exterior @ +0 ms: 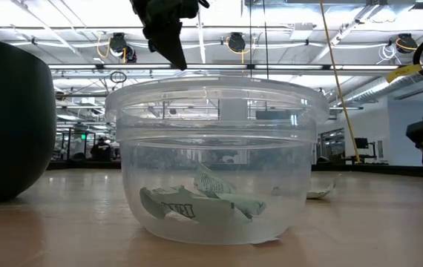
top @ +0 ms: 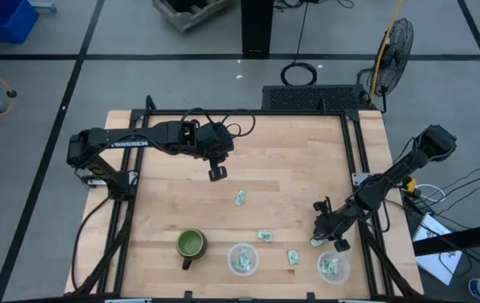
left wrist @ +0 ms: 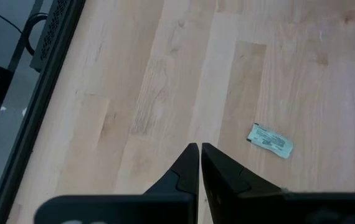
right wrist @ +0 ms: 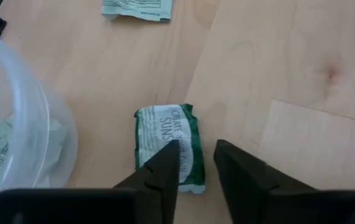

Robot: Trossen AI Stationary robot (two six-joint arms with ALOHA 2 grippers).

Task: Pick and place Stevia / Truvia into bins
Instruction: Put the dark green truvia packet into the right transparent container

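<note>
Pale green and white sweetener packets lie flat on the wooden table: one (top: 240, 198) mid-table, one (top: 264, 236) and one (top: 293, 257) between the cups. Two clear cups (top: 242, 259) (top: 333, 268) stand near the near edge, each with packets inside (exterior: 197, 204). My right gripper (top: 324, 234) (right wrist: 196, 165) is low by the right cup (right wrist: 15, 124), narrowly open, over a green packet (right wrist: 165, 134). My left gripper (top: 217, 172) (left wrist: 200, 155) hangs shut above bare wood, with a packet (left wrist: 269, 140) lying ahead of it. My right gripper comes down at the green packet from above. One finger (right wrist: 162, 168) covers the packet's near end (right wrist: 184, 158) and the other finger stands just off its edge. The packet lies flat on the table. I cannot tell whether a finger touches it.
A dark green mug (top: 190, 244) (exterior: 11, 119) stands left of the left cup. Another packet (right wrist: 137, 7) lies beyond the right gripper. The table's black frame rails (top: 362, 168) run along both sides. Bare wood spreads across the far half (top: 290, 143).
</note>
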